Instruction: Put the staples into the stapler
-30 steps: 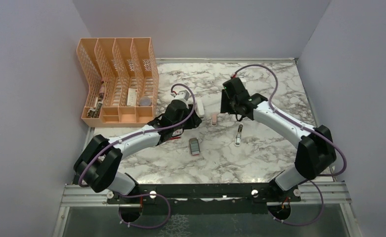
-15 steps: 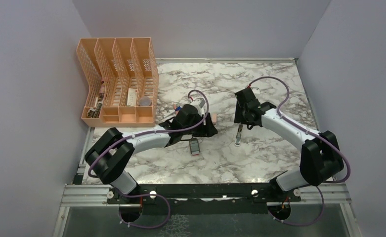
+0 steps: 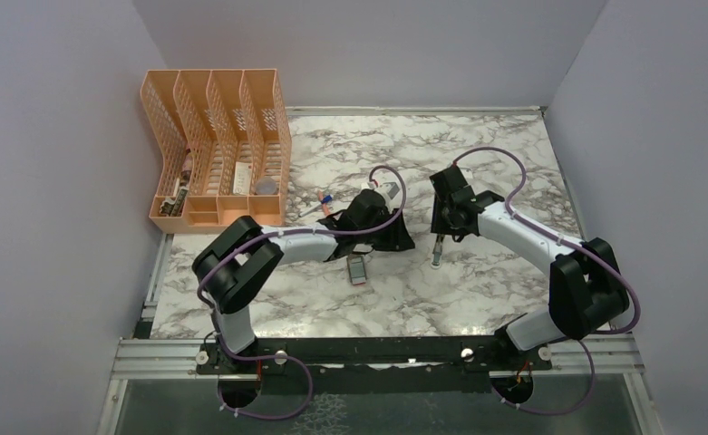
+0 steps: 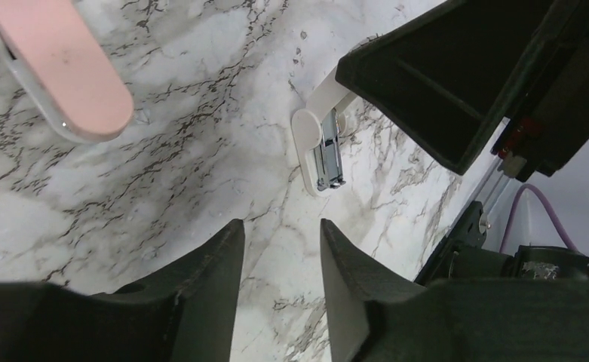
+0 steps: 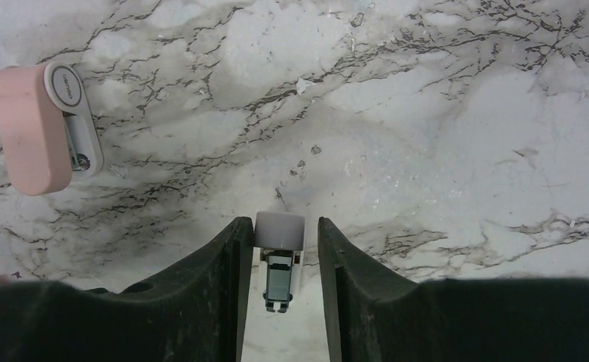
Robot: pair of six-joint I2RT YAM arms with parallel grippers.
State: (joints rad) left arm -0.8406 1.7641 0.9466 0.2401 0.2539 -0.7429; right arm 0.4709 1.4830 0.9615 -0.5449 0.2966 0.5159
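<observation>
At the far left of the marble table (image 3: 477,154), against the back corner, an orange file organiser (image 3: 218,149) is seen only from overhead; small items are lodged in its slots, too small to tell. Just right of it an orange item under a white pen (image 3: 328,200) with a blue cap is partly covered by the left arm.

Left arm is stretched across to mid-table. Left gripper (image 4: 280,230): fingers held apart, bare marble between them, nothing grasped. This is settled by the left wrist view alone; from overhead the jaws are lost in a black mass.

Just near of that arm the staples (image 3: 357,266) are noted as a grey block lying in their small red-edged box (image 3: 359,282). They appear in the overhead view only, in neither wrist view.

Pink block (image 4: 65,60), joined to a white piece, is recorded in both wrist views and not made out from overhead.

Stapler (image 3: 437,251): lying flat on the marble right of centre, white, silver inner parts exposed. From the left wrist camera its end is seen jutting from under the right gripper (image 5: 282,224). The right wrist view shows that gripper's fingers set either side of the stapler, a thin gap at one side, not yet closed on it.
</observation>
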